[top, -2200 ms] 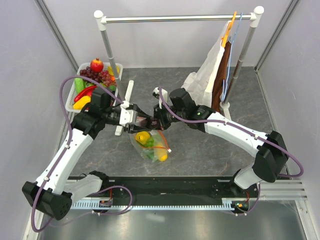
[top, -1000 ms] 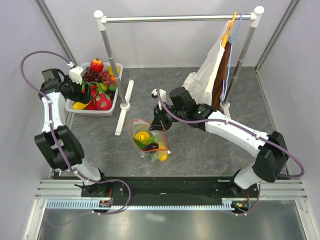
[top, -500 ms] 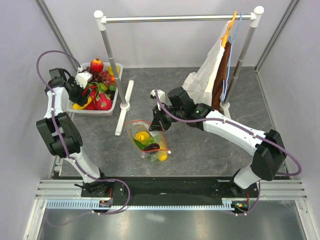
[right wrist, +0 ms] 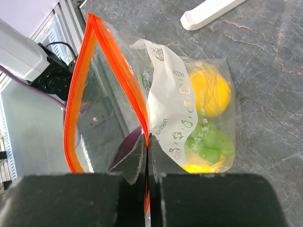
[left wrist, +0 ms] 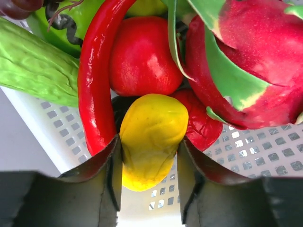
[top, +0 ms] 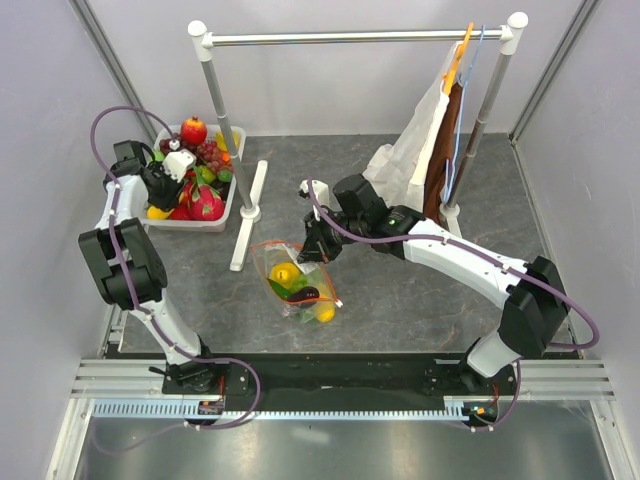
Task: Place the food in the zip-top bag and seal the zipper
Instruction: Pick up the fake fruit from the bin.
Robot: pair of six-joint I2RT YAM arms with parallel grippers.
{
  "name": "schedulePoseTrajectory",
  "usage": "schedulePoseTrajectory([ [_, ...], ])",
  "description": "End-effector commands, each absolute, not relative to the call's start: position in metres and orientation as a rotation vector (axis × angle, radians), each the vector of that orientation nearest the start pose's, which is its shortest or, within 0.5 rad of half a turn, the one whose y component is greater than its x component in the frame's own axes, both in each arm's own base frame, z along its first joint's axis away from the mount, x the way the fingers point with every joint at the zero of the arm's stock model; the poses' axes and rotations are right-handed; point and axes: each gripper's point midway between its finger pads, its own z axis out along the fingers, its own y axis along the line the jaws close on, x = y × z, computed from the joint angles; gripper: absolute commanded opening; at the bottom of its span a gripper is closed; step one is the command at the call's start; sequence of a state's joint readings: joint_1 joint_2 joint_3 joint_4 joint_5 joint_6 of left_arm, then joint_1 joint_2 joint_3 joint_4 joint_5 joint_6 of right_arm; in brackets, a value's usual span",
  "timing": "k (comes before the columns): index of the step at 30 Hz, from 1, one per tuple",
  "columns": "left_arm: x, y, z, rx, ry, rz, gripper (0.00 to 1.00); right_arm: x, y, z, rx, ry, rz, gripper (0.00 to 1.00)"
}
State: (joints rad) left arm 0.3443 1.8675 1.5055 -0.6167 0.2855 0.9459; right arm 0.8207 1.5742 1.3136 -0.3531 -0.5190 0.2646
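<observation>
The clear zip-top bag [top: 300,280] lies mid-table with a yellow lemon [right wrist: 213,92], green grapes [right wrist: 210,142] and a purple eggplant [right wrist: 125,146] inside. My right gripper [right wrist: 147,139] is shut on its orange-red zipper [right wrist: 78,94] edge, holding the mouth lifted open. My left gripper [left wrist: 149,142] reaches into the white basket [top: 185,225] at the far left. Its jaws press both sides of a wrinkled yellow toy fruit [left wrist: 151,127]. A red apple [left wrist: 142,54] and a red chili pepper [left wrist: 92,85] crowd around it.
A pink-green dragon fruit [left wrist: 246,61] and a green gourd [left wrist: 33,66] also fill the basket. The clothes rack's left post [top: 225,130] and white foot [top: 250,215] stand between basket and bag. A white cloth [top: 420,140] hangs at the back right.
My left arm swung from the bag to the basket, lowered among the food, and its jaws narrowed onto the yellow fruit. The right gripper kept holding the bag's edge.
</observation>
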Motion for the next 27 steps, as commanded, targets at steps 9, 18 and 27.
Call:
schedulePoseTrajectory([
  [9, 0.434, 0.112, 0.234, 0.783, 2.099, 0.198, 0.31, 0.228, 0.385, 0.23, -0.953, 2.079, 1.153, 0.0],
  [18, 0.318, -0.057, 0.352, 1.021, 1.649, -0.413, 0.27, 0.226, 0.386, 0.229, -0.965, 2.077, 1.16, 0.0],
  [27, 0.175, -0.191, 0.378, 1.345, 1.321, -0.887, 0.28, 0.223, 0.39, 0.232, -0.957, 2.086, 1.218, 0.0],
])
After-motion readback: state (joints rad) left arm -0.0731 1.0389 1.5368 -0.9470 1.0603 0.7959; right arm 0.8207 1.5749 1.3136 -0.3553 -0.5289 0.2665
